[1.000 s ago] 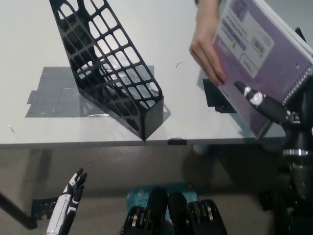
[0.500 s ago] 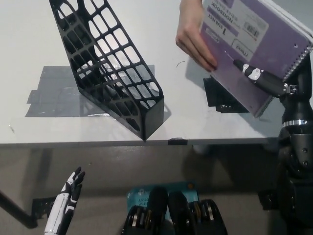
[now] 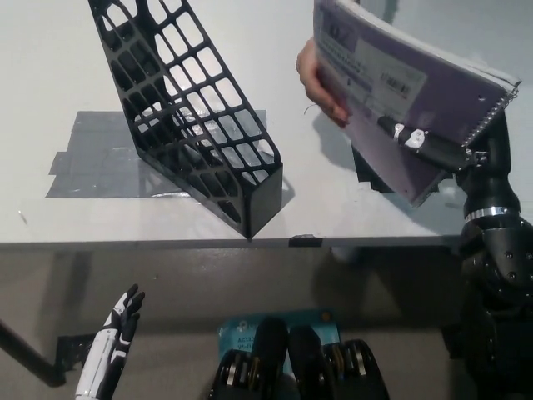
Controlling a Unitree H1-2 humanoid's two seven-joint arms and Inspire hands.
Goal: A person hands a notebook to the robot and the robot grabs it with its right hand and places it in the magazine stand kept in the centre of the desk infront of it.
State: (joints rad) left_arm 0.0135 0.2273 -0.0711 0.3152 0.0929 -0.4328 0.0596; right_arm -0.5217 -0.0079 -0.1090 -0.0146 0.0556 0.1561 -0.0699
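While a pale desk (image 3: 50, 92) with grey tape (image 3: 92, 158) fills the upper frame, the black magazine stand (image 3: 196, 125) stands centre-left. At upper right the purple notebook (image 3: 416, 108), label unreadable, is pinched by the right hand (image 3: 433, 146); a person's hand (image 3: 321, 83) is partly hidden behind it. The left hand (image 3: 112, 346) rests open at lower left.

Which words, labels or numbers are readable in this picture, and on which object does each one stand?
None can be read.
Purple notebook cover: printed labels and lines, all too blurred to read.
Blue object on the floor below the desk edge: some white print, too small and partly hidden.
Black magazine stand: no text visible.
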